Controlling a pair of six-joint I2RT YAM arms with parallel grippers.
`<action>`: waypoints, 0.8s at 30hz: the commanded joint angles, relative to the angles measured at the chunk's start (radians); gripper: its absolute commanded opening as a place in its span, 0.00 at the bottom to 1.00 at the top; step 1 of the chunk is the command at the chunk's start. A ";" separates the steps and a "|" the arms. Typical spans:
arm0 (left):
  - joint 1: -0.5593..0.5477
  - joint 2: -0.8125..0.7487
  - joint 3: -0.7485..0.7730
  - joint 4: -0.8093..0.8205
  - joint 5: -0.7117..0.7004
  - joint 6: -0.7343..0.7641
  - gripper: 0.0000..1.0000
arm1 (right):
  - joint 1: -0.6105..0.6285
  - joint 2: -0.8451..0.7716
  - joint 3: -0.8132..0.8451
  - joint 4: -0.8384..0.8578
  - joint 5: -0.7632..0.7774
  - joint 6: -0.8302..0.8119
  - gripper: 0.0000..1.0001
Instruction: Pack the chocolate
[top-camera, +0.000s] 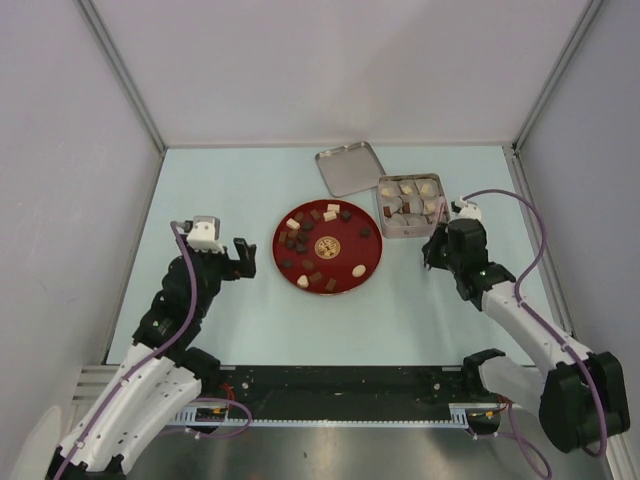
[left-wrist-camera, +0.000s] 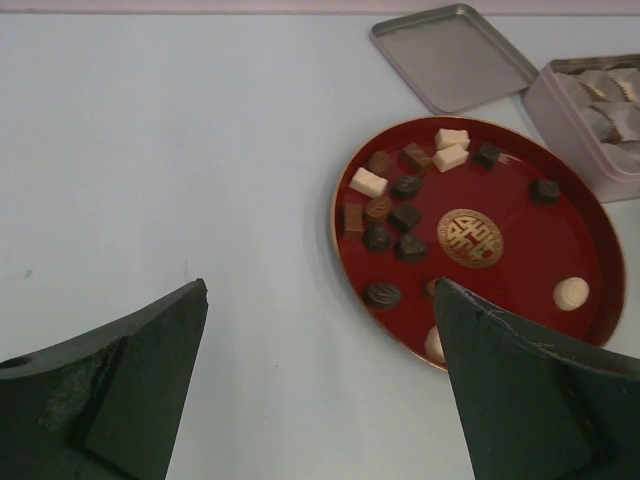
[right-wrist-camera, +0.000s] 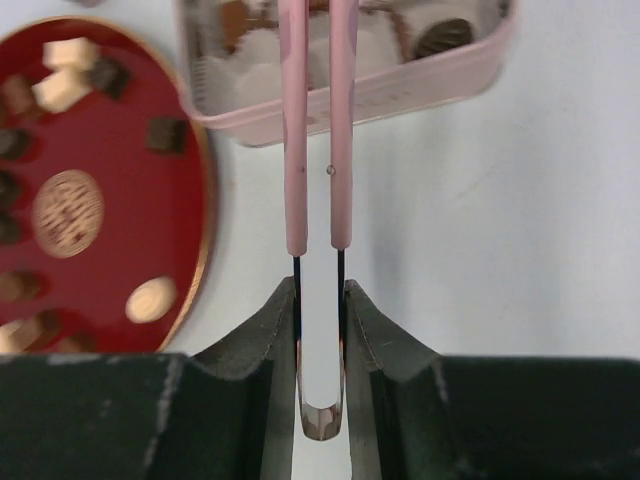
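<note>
Several dark, brown and cream chocolates (top-camera: 300, 240) lie on a red plate (top-camera: 350, 250) at the table's middle. More chocolate (right-wrist-camera: 443, 35) sits in paper cups inside the pink tin (right-wrist-camera: 400, 90). My right gripper (right-wrist-camera: 320, 285) is shut on the thin pink tongs (right-wrist-camera: 296, 150). Their two arms are squeezed close together and reach over the tin's near wall, with the tips out of view. My left gripper (left-wrist-camera: 322, 290) is open and empty above bare table. It is just left of the plate (left-wrist-camera: 520, 250) and its chocolates (left-wrist-camera: 392, 215).
The tin's flat metal lid (top-camera: 350, 168) lies behind the plate, left of the tin (top-camera: 383, 215). White enclosure walls stand close on the left, right and back. A black rail runs along the near edge by the arm bases.
</note>
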 joint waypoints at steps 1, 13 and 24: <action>-0.004 0.027 0.017 0.055 0.151 -0.097 1.00 | 0.030 -0.125 0.002 -0.013 -0.138 -0.046 0.04; -0.105 0.334 0.075 0.420 0.433 -0.415 1.00 | 0.191 -0.102 0.062 0.033 -0.529 -0.075 0.03; -0.334 0.672 0.257 0.565 0.326 -0.576 1.00 | 0.279 -0.032 0.091 0.048 -0.702 -0.097 0.04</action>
